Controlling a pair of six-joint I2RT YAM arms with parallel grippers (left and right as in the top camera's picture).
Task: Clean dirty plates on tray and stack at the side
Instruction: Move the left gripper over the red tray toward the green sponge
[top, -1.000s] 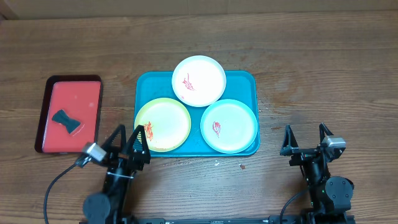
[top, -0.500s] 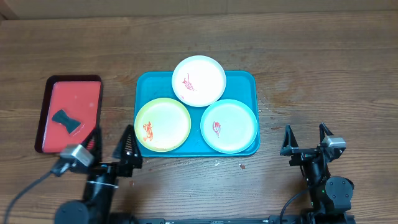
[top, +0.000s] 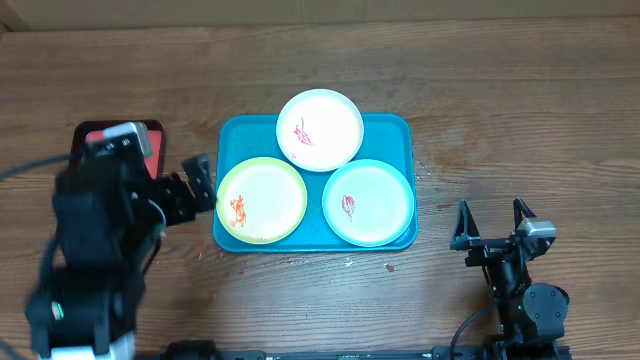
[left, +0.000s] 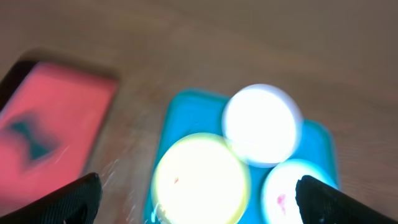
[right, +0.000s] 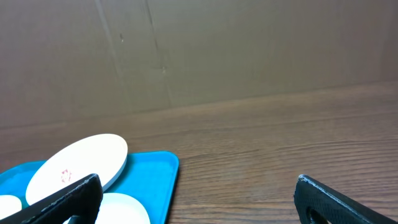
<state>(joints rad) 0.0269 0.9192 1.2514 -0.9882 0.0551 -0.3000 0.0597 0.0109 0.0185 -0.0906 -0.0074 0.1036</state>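
Spreading wide around nothing, the left gripper (top: 192, 185) hung just beside the left edge of the large turquoise rectangular plastic tray (top: 400, 125), above the smaller red dark-rimmed tray (left: 56, 118). The right gripper (top: 491, 208), also wide and empty, sat well apart to the right. Three small round plastic plates lay on the turquoise tray: one white plate (top: 320, 129), one yellow-green plate (top: 262, 200) and one light teal plate (top: 368, 202), each smeared red-orange. Wiping seemed not yet begun. The next move likely called for taking up the one dark bow-shaped object (left: 28, 138) on the red tray.
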